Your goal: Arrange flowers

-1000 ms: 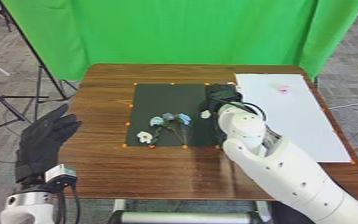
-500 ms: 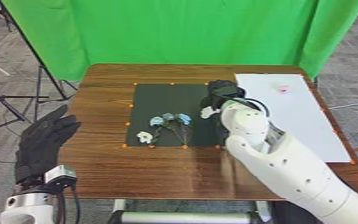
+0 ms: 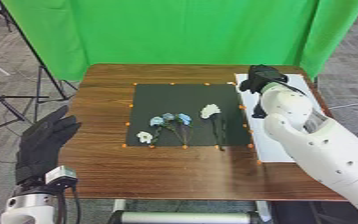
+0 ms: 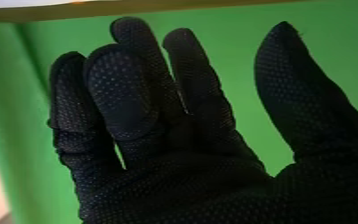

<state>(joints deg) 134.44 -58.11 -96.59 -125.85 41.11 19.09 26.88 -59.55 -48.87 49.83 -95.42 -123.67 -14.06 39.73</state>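
Right hand (image 3: 262,76) has swung off the dark mat (image 3: 171,100) and out over the white sheet (image 3: 271,150), so the big white flower (image 3: 211,111) it was right beside is now in plain sight, stem and all. That hand's fingers (image 4: 120,90) are loose and fairly straight, thumb spread away, nothing in them. Left hand (image 3: 44,137) is hanging out past the bench edge (image 3: 94,165), fingers relaxed and empty too. White one lies on the mat, nearer the robot and off to the left of the right fingers; the blue flowers (image 3: 168,120) and the small white flower (image 3: 144,137) are farther left again, between the two hands. Can't make out the pink bloom from before, tbh, the arm's probably covering it. Handling-wise I'd guess these are super light, with soft heads that crush easily and thin, bendy stems that could roll or twist if you barely pinch them. I'd grab the stem just under the head, gently, and leave the petals alone.
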